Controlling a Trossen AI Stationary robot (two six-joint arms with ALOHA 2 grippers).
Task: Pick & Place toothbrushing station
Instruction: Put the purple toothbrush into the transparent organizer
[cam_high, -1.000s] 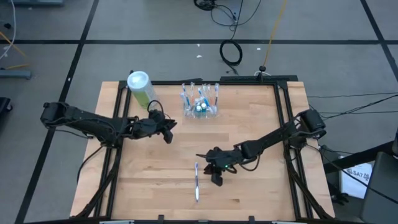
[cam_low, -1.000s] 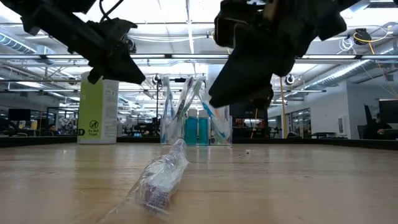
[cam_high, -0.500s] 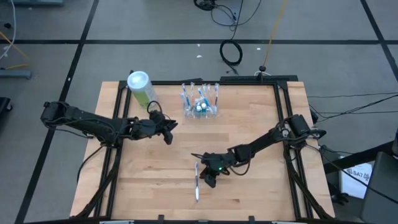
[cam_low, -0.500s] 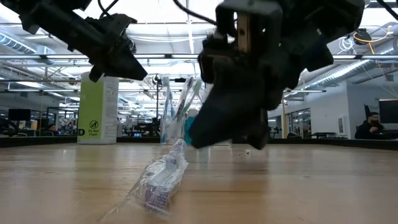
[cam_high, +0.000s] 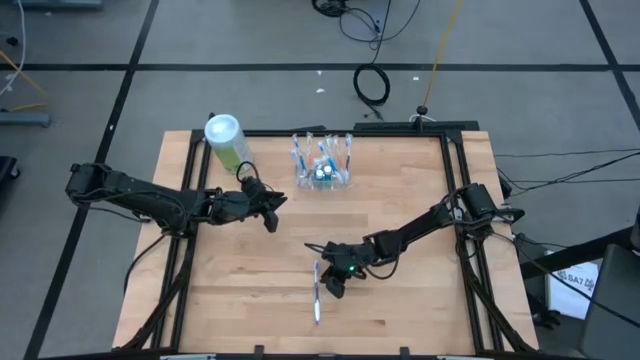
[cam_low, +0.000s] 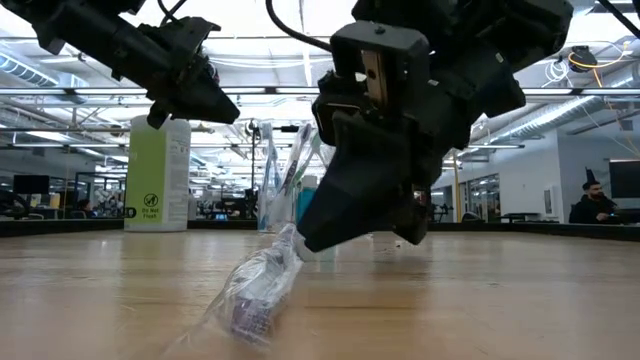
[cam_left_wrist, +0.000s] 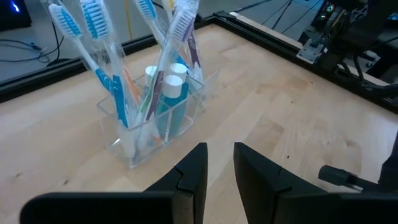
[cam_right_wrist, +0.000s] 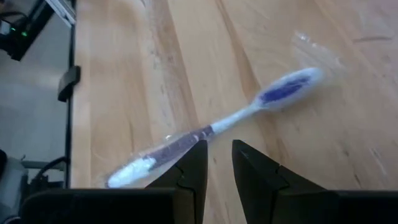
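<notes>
High view: the toothbrushing station (cam_high: 322, 171) stands at the far edge of the worktop (cam_high: 400, 190), at about twelve o'clock, with the green canister (cam_high: 227, 140) well apart to its nine o'clock side. The left end effector (cam_high: 272, 212) hangs near the station, which lies toward its one o'clock; this arm is the nearer one. The right end effector (cam_high: 333, 282) sits low at about six o'clock, just beside a wrapped loose toothbrush (cam_high: 317, 296) whose long axis runs twelve to six.

Low view: the loose toothbrush (cam_low: 258, 290) lies in front, its clear wrapper blurring its outline. The right end effector (cam_low: 340, 225) hangs just over its far end and hides most of the station (cam_low: 290, 185) behind it.

Left wrist view: the station (cam_left_wrist: 152, 115) stands upright ahead and to the left, holding several toothbrushes and two small capped bottles; the left end effector (cam_left_wrist: 220, 165) has its fingers slightly parted, gripping nothing.

Right wrist view: the right end effector (cam_right_wrist: 219, 163), fingers narrowly parted and empty, hovers over the toothbrush (cam_right_wrist: 217, 126), which lies crosswise to them; contact cannot be judged.
</notes>
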